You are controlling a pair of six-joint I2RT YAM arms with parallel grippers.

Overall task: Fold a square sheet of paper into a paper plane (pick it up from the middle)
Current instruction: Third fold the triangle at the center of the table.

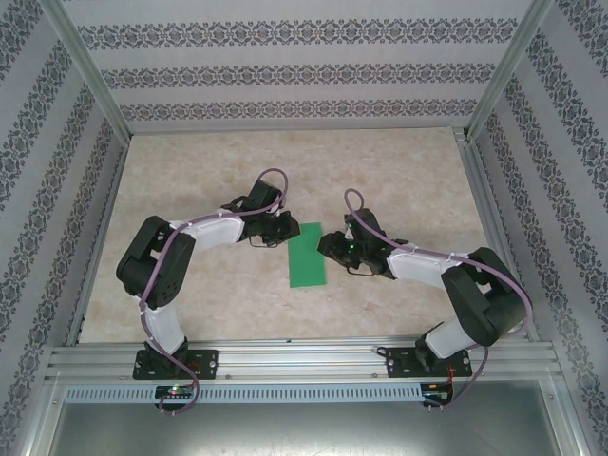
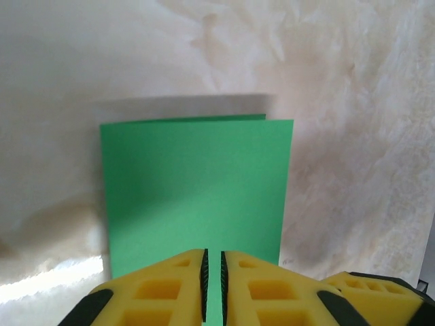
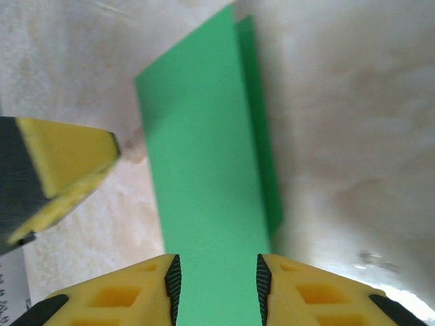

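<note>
Meeting the square sheet of paper (image 1: 309,255) at opposite edges: left gripper (image 2: 213,263) near-closed, right gripper (image 3: 217,275) half-open.

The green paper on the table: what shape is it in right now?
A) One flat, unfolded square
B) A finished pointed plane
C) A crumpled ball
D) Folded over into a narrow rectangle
D: from above, the green paper lies flat as a narrow rectangle. In the right wrist view, its lower layer peeks out along one long edge, so it is doubled over.
</note>
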